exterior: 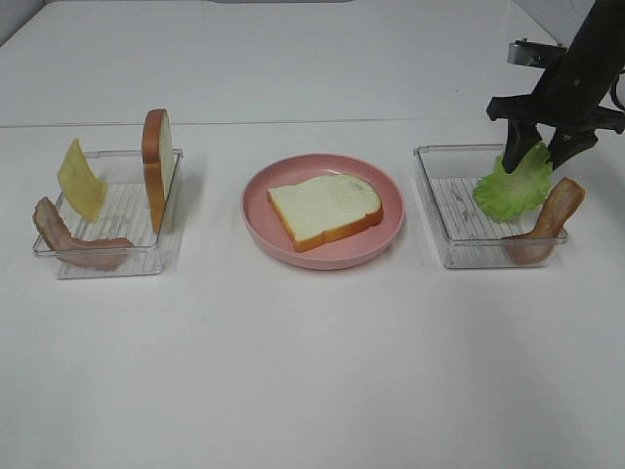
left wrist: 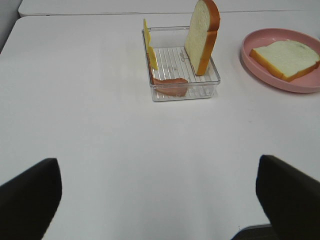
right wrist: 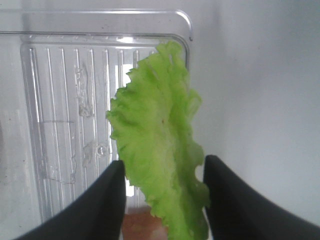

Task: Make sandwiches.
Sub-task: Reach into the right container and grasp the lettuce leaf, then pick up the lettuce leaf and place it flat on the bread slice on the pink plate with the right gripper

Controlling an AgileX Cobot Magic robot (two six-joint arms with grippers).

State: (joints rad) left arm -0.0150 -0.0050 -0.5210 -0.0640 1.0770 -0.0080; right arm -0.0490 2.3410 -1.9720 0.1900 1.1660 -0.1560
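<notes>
Lettuce (right wrist: 150,130) between jaws of right hand (right wrist: 164,161), in tray (exterior: 447,217) with bacon (exterior: 553,209)

You're seeing one bread slice (exterior: 324,207) lying flat, white face up, on the pink plate (exterior: 332,260). The other bread slice (exterior: 157,166) is standing on edge in the left tray (exterior: 117,210), with a leaning yellow cheese slice (exterior: 80,180) and a brown bacon strip (exterior: 68,242) draping over its rim. In the right tray (exterior: 449,210), the ruffled green lettuce leaf (exterior: 513,191) is standing upright beside the second bacon strip (exterior: 557,207).

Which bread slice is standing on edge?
The bread slice in the left clear tray stands on edge; the other slice lies flat on the pink plate.
</notes>
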